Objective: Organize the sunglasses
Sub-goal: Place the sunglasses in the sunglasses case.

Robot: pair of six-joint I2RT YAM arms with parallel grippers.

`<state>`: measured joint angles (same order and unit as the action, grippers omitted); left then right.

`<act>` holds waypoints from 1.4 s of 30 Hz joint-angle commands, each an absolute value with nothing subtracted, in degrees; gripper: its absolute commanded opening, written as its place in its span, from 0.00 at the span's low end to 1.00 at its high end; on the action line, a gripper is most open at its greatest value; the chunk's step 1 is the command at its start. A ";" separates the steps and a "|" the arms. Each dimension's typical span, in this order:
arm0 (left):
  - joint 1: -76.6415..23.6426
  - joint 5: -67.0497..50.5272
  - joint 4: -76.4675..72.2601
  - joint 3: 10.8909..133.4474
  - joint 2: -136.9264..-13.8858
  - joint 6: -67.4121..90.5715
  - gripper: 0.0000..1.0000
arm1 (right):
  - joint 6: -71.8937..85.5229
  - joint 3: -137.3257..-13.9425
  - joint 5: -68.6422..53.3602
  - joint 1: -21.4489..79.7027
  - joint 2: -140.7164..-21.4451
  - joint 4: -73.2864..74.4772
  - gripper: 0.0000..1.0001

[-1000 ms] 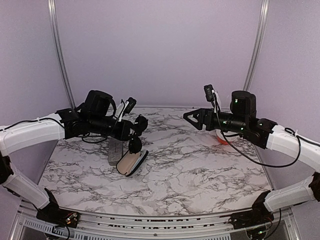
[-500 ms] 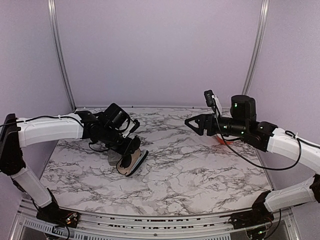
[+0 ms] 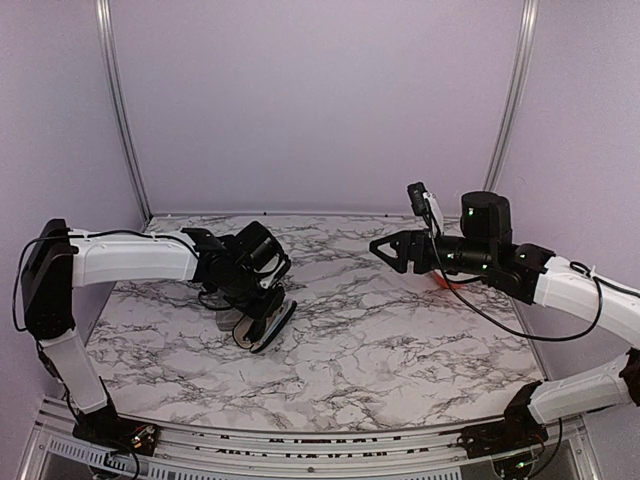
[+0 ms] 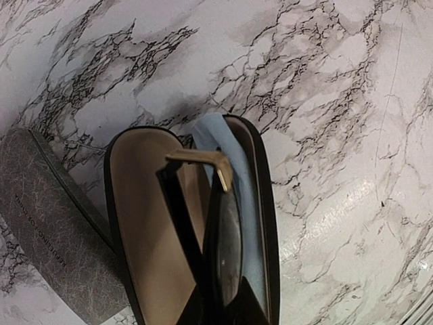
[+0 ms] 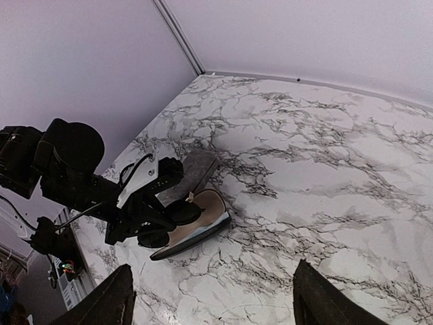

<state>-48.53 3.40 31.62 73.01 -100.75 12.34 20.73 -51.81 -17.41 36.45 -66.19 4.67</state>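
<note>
A pair of sunglasses (image 4: pixel 226 250) hangs part-way inside an open black case (image 4: pixel 142 217) on a marble-patterned surface (image 4: pixel 325 135), with the left end effector (image 3: pixel 263 300) clamped on them from above. The left wrist view shows one dark, glossy oval lens edged by a thin black frame, with a slender black arm running beside it over the case's smooth tan lining. A short tan strip with a small gold-coloured end crosses just above the lens; whether it belongs to the glasses or to the case cannot be told. A soft, pale blue cloth (image 4: pixel 252 237) lies along the case's right wall, under the lens. The case is a long oval shell with a shiny black rim. Just beside it on the left lies a grey case (image 4: pixel 51 223), rectangular with rounded corners and a scuffed, matte, leather-like skin. The surface is glossy white veined with grey and black. Well apart on the other side, the right end effector (image 5: pixel 211 271) hovers above the surface, its fingers spread wide and holding nothing.
</note>
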 commanded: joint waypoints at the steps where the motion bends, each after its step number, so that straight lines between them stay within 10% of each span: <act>1: -48.91 6.02 34.10 74.70 -102.54 11.75 0.11 | 19.89 -52.62 -16.89 36.21 -65.23 6.32 0.78; 42: -52.47 15.59 40.08 80.76 -111.33 21.88 0.13 | 18.63 -51.14 -16.36 36.21 -63.03 8.08 0.79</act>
<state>-52.25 13.63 37.30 79.15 -111.07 20.08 19.40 -51.79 -16.95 36.45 -64.53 7.55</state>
